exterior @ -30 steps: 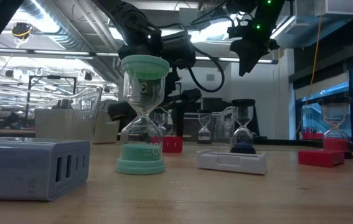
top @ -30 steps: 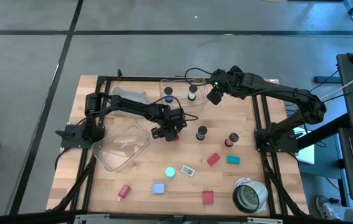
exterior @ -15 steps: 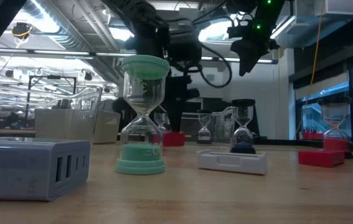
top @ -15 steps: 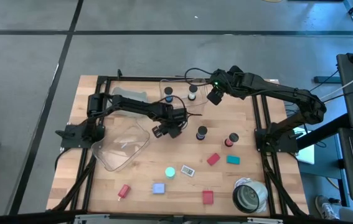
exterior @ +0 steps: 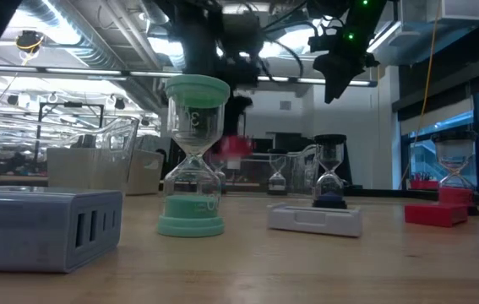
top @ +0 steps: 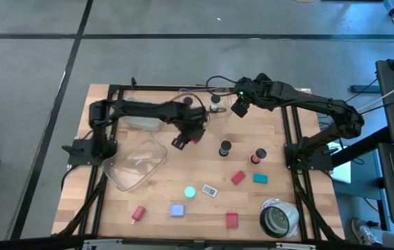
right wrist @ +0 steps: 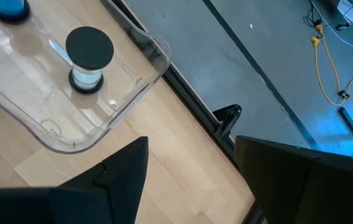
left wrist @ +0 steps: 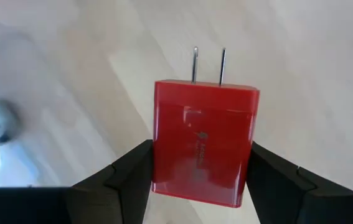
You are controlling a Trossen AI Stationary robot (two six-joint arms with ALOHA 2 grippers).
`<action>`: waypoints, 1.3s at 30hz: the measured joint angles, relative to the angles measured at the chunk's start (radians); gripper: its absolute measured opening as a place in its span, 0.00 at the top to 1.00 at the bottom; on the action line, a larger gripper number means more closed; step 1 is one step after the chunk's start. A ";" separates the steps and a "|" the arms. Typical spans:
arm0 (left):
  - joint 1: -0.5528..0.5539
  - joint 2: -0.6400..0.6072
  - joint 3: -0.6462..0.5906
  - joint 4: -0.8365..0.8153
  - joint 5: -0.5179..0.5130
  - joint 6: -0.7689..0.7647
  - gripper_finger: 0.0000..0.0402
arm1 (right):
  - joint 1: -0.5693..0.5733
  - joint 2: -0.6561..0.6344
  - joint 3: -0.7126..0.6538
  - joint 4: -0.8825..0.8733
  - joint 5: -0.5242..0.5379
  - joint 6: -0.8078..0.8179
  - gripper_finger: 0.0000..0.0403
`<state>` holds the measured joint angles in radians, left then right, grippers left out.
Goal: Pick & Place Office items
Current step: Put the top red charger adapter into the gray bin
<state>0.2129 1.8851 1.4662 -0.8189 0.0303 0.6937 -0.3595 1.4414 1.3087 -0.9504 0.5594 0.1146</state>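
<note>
Two dark fingers (left wrist: 123, 177) of the left gripper (top: 185, 137) clamp a red plug-in charger (left wrist: 202, 142) by its sides, its two metal prongs pointing away from the wrist. In the low view the red block (exterior: 232, 145) hangs clear above the wooden table (top: 203, 167). The gripper sits near the table's middle, just beyond the far corner of the tilted clear bin (top: 135, 163) at the left edge; nothing can be made out inside that bin. Farther right, a second clear bin (right wrist: 58, 134) at the table's far edge holds a black-capped hourglass (right wrist: 89, 59) and another with blue sand (right wrist: 7, 7), both upright. The right gripper (top: 238, 105) hovers above that bin's right end, its fingers (right wrist: 123, 171) spread apart and holding nothing. Other small items lie scattered nearer the front: a teal hourglass (exterior: 193, 156), a white tag (top: 210, 189), red blocks (top: 232, 220).
</note>
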 joint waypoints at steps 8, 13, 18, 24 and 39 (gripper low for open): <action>0.134 -0.271 -0.075 -0.058 0.068 -0.143 0.46 | 0.000 0.000 0.000 0.001 0.000 -0.019 0.40; 0.244 -0.472 -0.212 -0.028 -0.007 -0.293 0.46 | 0.000 0.000 0.000 0.000 0.000 -0.021 0.40; 0.323 -0.648 -0.386 0.038 -0.185 -0.501 0.46 | 0.000 0.000 0.000 0.000 0.000 -0.026 0.40; 0.384 -0.757 -0.567 0.100 -0.366 -0.796 0.46 | 0.000 0.000 0.000 0.012 0.000 -0.029 0.40; 0.534 -0.687 -0.727 0.092 -0.403 -1.036 0.45 | 0.000 0.000 0.000 0.039 0.000 -0.049 0.40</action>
<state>0.7470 1.1978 0.7391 -0.7264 -0.3725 -0.3419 -0.3595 1.4414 1.3087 -0.9119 0.5594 0.0653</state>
